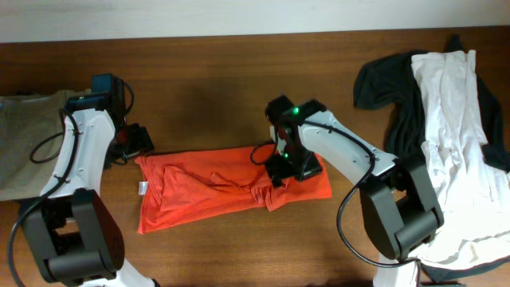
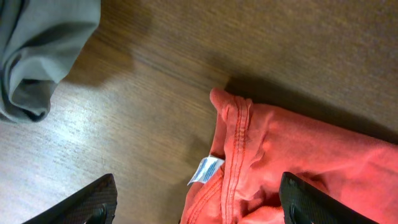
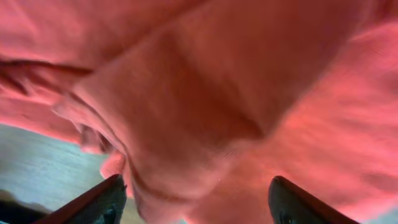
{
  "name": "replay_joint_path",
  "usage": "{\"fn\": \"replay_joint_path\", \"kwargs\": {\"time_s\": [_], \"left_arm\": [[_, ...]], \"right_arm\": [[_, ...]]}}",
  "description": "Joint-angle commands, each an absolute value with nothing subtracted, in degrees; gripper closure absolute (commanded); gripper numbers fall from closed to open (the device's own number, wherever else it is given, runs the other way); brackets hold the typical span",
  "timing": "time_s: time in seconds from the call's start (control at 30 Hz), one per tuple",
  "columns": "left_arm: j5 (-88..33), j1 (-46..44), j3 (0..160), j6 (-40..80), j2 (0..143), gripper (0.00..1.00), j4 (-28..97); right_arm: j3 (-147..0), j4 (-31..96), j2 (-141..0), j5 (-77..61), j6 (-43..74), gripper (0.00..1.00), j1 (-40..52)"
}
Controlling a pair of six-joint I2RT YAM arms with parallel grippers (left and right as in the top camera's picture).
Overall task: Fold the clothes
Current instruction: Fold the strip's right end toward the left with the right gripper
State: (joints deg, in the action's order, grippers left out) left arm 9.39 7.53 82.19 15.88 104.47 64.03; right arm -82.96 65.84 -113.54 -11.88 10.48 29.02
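Observation:
The red-orange T-shirt (image 1: pixel 223 187) lies folded into a long band across the table's middle, no lettering showing. My left gripper (image 1: pixel 135 143) is open, hovering over the shirt's upper-left corner; the left wrist view shows the hem and white care label (image 2: pixel 205 169) between its fingers (image 2: pixel 199 208). My right gripper (image 1: pixel 288 163) is open, low over the shirt's right end; red cloth (image 3: pixel 217 106) fills its view between the fingers (image 3: pixel 196 202). A black shirt (image 1: pixel 398 96) and a white shirt (image 1: pixel 454 135) lie heaped at the right.
A grey-olive garment (image 1: pixel 24 139) lies at the left edge, also in the left wrist view (image 2: pixel 37 50). Bare wood table (image 1: pixel 223 88) stretches behind the red shirt.

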Motion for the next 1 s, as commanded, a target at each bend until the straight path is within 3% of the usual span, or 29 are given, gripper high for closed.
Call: {"fn": "replay_joint_path", "kwargs": {"time_s": [0.0,0.03,0.07,0.13,0.17,0.2,0.27,0.3,0.43,0.53,0.6,0.7,0.93,0.97], "left_arm": [[8.78,7.57,82.78,15.81,103.57,0.17,64.1],[8.78,7.57,82.76,15.81,103.57,0.17,63.99],[8.78,7.57,82.76,15.81,103.57,0.17,63.92],[8.78,7.57,82.76,15.81,103.57,0.17,63.94],[8.75,7.57,82.78,15.81,103.57,0.17,63.94],[8.75,7.57,82.78,15.81,103.57,0.17,63.96],[8.75,7.57,82.76,15.81,103.57,0.17,64.12],[8.75,7.57,82.76,15.81,103.57,0.17,64.14],[8.75,7.57,82.76,15.81,103.57,0.17,64.18],[8.75,7.57,82.56,15.79,103.59,0.04,66.13],[4.64,7.57,80.07,9.06,103.66,0.02,66.96],[0.23,7.68,75.26,5.41,104.14,0.01,66.08],[-9.89,7.68,56.58,0.14,104.14,0.01,47.09],[-10.15,7.68,53.36,0.16,104.14,0.05,43.27]], "right_arm": [[-81.62,62.06,-112.99,-21.65,10.5,0.71,29.23],[-81.62,58.76,-112.99,-25.69,8.38,0.9,29.23],[-81.62,56.16,-112.99,-26.92,7.7,0.95,29.23],[-81.62,48.42,-112.99,-28.56,4.8,0.95,29.23],[-81.62,43.88,-112.99,-31.2,0.82,0.8,29.23],[-81.62,42.48,-112.99,-31.53,0.6,0.51,29.23],[-81.65,42.39,-112.97,-31.51,0.49,0.32,29.21],[-81.65,43.79,-112.97,-31.42,-0.58,0.29,29.21],[-81.69,52.25,-109.97,-27.18,-1.06,0.3,28.03],[-81.69,63.46,-108.36,-13.1,-0.12,0.29,27.27],[-81.69,64.53,-108.36,-4.97,8.93,0.27,25.65],[-81.69,64.6,-108.36,-4.91,12.21,0.22,22.31],[-81.69,66.72,-108.36,-5.52,12.49,0.2,15.62],[-81.69,66.74,-108.36,-5.54,12.49,0.2,15.62]]}}
